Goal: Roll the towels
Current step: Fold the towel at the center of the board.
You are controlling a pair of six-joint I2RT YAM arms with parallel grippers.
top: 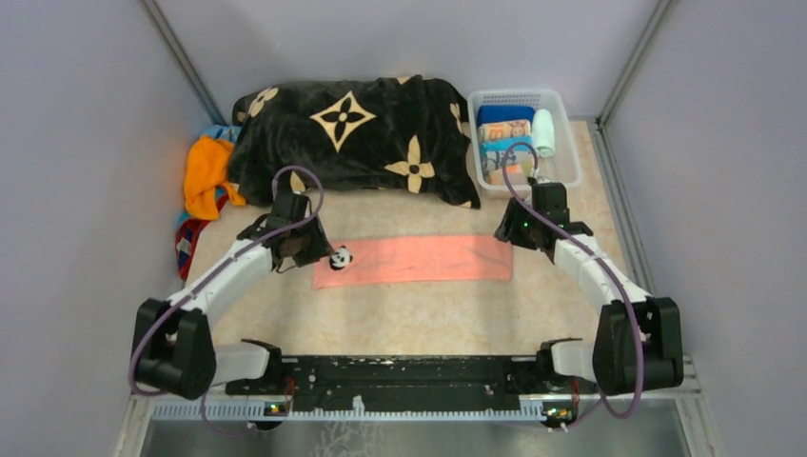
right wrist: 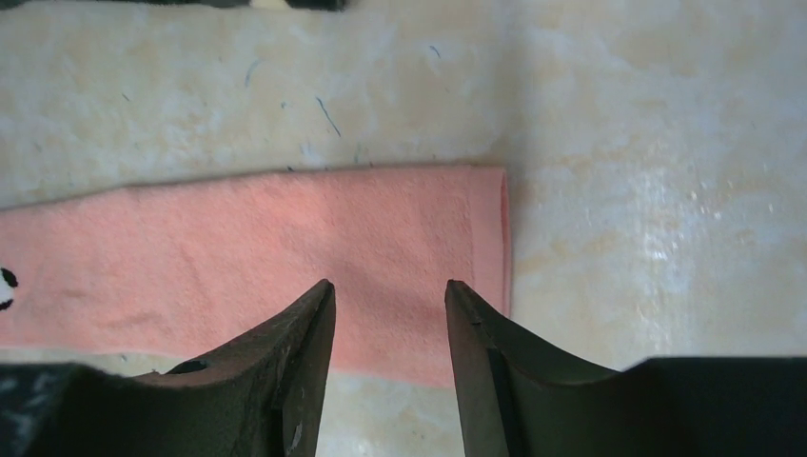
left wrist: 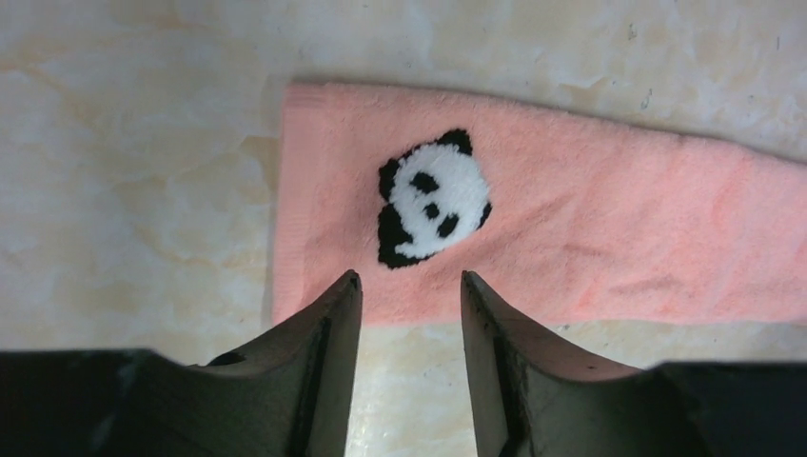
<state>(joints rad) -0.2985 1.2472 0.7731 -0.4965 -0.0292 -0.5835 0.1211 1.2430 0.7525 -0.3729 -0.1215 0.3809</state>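
Blanket (top: 352, 138), black with cream flowers, heaped at the far edge; orange towel (top: 205, 171) bunched at its left, white basket (top: 519, 94) of rolled towels (top: 504, 130) at its right. Pink towel (top: 414, 259) lies flat, a long strip mid-table (panda patch (left wrist: 433, 198) at its left end). Left gripper (left wrist: 407, 281) over the panda end, right gripper (right wrist: 388, 286) over the other, both jaws parted, holding nothing.

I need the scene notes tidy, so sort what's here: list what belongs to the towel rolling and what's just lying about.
Belongs to the job:
- pink towel, spread flat between the arms
- orange towel, heaped at the left
- patterned towel, below it
- rolled towels, in the basket
- white basket

Just lying about:
- black blanket
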